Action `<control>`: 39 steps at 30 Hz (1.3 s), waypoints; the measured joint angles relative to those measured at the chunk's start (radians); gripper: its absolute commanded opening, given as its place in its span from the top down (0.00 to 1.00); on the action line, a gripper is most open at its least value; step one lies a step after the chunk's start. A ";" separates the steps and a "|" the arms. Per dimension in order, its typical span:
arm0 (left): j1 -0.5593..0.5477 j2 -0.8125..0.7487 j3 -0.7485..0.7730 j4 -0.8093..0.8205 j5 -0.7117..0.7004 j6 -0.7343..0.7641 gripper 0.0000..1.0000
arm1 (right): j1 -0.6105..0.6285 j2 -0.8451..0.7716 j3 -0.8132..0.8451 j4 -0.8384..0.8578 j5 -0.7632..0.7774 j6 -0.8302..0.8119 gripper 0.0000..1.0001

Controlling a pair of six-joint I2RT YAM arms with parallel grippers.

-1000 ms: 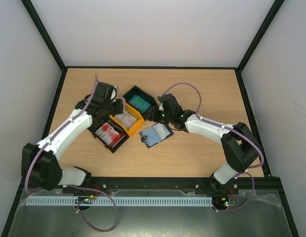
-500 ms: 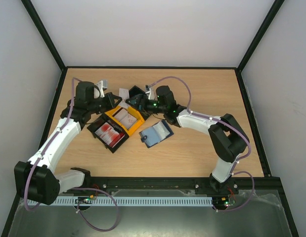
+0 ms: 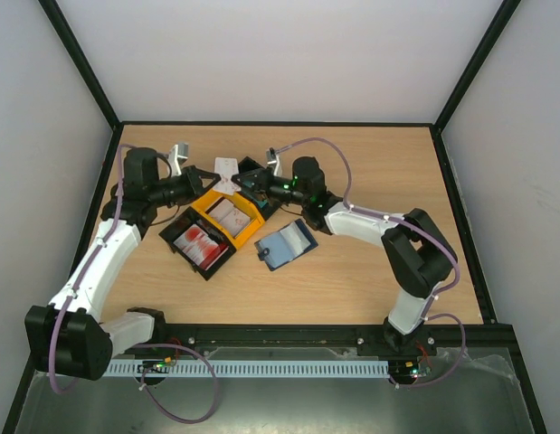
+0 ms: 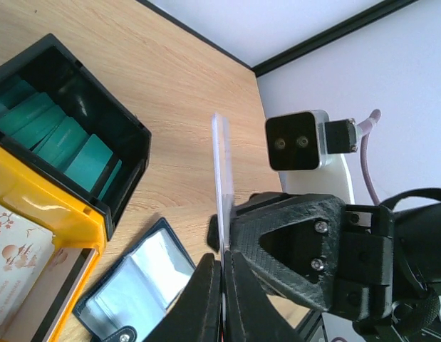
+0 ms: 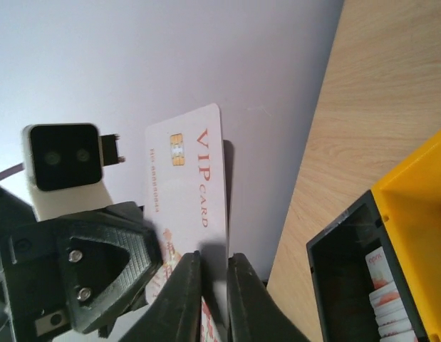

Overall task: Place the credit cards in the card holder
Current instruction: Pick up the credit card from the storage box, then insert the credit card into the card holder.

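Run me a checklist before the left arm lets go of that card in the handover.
1. Left gripper pinching the card: ok, its fingers are shut on the card's lower edge.
2. Right gripper firmly on the same card: not yet. Its fingers flank the card, but they are still closing.
3. Card held in the air, above the yellow tray: ok.
4. Card holder lying open on the table, nothing on top of it: ok.
5. A free pocket in the card holder: cannot tell.
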State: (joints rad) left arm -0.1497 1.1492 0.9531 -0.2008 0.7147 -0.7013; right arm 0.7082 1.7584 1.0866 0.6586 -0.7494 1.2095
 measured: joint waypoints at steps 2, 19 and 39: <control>0.010 -0.002 0.000 -0.001 0.008 -0.002 0.98 | -0.002 -0.006 -0.014 0.037 0.001 0.028 0.98; 0.025 -0.003 0.006 0.021 0.226 0.001 0.98 | -0.033 -0.188 -0.188 0.122 -0.026 0.058 0.98; -0.038 -0.050 -0.019 0.024 0.095 -0.027 0.98 | -0.171 -0.497 -0.343 -0.217 -0.043 -0.208 0.98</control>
State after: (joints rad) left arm -0.1875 1.0996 0.9340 -0.1772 0.8093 -0.7280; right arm 0.5369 1.2613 0.7433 0.4412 -0.7925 1.0016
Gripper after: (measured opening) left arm 0.029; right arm 0.021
